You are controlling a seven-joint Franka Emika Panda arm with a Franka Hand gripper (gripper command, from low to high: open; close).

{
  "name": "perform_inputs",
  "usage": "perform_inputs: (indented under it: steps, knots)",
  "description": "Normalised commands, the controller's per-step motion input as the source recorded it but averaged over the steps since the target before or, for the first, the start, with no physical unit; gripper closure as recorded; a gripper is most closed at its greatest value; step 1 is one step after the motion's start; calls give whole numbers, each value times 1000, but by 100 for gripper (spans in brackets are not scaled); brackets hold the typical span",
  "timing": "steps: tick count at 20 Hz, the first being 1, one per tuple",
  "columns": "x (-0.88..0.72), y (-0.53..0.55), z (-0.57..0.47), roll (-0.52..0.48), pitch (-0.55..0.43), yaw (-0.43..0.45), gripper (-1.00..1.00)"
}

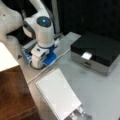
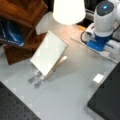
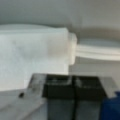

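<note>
Front view: white spiral-bound notebook lies tilted at 6 o'clock on the grey counter, its lower corner resting on a silver metal clip stand cut off by the bottom edge. White robot arm with a blue light comes down at 10 o'clock to a blue gripper. Black-lidded box with a silver front sits at 2 o'clock, a small white tag on its lid edge. Brown wooden surface fills 8 o'clock. The gripper is shut here.

Front view: the notebook leans near centre, propped on the clip stand. White lampshade at 12 o'clock is cut off at the top. Gripper at 2 o'clock. Brown wooden shelf unit at 10 o'clock, contents too blurred to identify. Black box at 4 o'clock, mostly out of frame.

Wrist view: gripper at 6 o'clock, dark fingers pressed together, nothing seen between them. A pale blurred white block at 9 o'clock; cannot tell what it is.
</note>
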Motion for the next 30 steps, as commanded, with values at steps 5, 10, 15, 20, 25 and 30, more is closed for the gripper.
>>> perform_inputs:
  steps: [5,10,15,20,25,30]
  knots:
    - [-514,12,24,24,-375,91,100]
    - [-318,67,45,46,-288,72,100]
    - [-197,101,178,69,-171,57,100]
    - [-72,128,178,80,-48,40,100]
    - [18,117,138,86,37,15,-100]
    - [102,95,97,89,76,0,-100]
